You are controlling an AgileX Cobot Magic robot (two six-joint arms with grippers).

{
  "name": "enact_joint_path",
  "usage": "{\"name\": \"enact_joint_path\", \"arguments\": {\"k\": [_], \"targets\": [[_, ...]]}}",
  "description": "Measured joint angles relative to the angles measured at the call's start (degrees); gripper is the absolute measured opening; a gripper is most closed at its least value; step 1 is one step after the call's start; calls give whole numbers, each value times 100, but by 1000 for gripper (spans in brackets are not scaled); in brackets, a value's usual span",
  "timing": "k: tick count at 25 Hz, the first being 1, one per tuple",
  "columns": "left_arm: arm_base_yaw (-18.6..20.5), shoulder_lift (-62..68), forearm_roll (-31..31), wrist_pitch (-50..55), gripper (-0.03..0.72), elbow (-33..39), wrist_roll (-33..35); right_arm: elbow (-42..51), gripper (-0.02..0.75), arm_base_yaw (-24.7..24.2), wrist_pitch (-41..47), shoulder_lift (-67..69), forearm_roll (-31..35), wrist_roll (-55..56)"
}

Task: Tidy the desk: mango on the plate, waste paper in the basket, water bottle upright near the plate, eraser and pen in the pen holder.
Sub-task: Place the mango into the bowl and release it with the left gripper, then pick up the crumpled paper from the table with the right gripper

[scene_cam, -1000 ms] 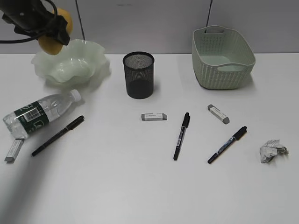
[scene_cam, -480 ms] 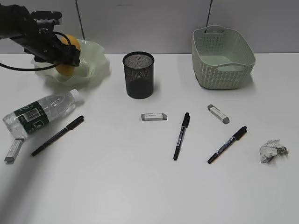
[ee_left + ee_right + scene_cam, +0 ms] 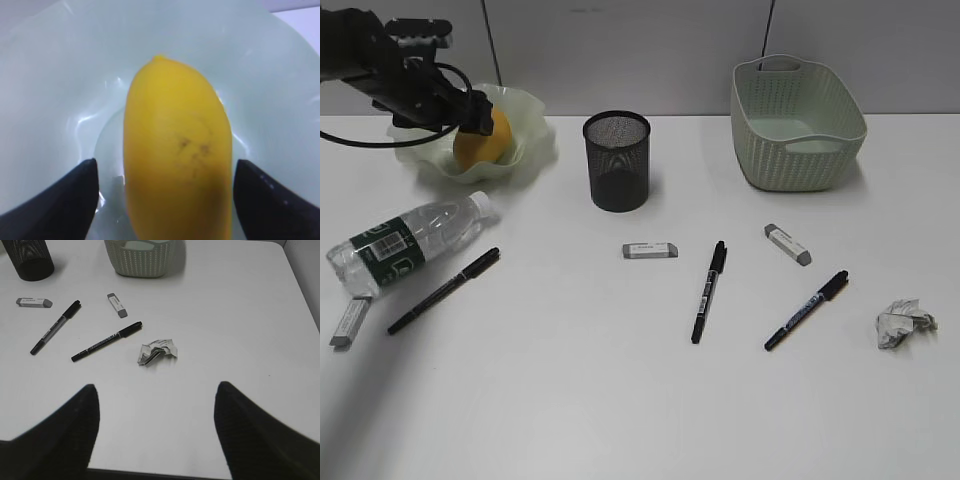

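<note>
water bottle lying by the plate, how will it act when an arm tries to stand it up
The water bottle lies on its side, and its round body will probably roll if nudged. Clear and apparently empty, it is likely light and may dent under a firm squeeze. Standing, it could tip easily.

Yellow-orange mango (image 3: 177,160) with faint brown speckles, on pale green translucent plate (image 3: 525,120). Black wire-mesh pen holder (image 3: 616,160). Pale green basket (image 3: 798,125), woven-look pattern on sides. Clear water bottle (image 3: 408,240), white cap, dark green label with white barcode patch. Three black pens: left one (image 3: 444,290), middle one (image 3: 709,290), right one (image 3: 807,309) with pale print on barrel. Grey-white erasers (image 3: 649,249), darker grey ends. Grey-white crumpled waste paper (image 3: 158,352). Plain white desk (image 3: 620,400). Black left gripper (image 3: 165,200) fingers.
</note>
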Motion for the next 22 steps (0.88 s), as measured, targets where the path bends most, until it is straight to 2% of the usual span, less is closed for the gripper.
{"name": "enact_joint_path", "arguments": {"k": [5, 15, 22], "targets": [[0, -438, 6, 695, 640, 0, 0, 0, 566, 0, 0, 0, 0, 0], [0, -1699, 12, 4100, 582, 0, -85, 0, 566, 0, 0, 0, 0, 0], [0, -2563, 228, 4513, 579, 201, -505, 0, 566, 0, 0, 0, 0, 0]]}}
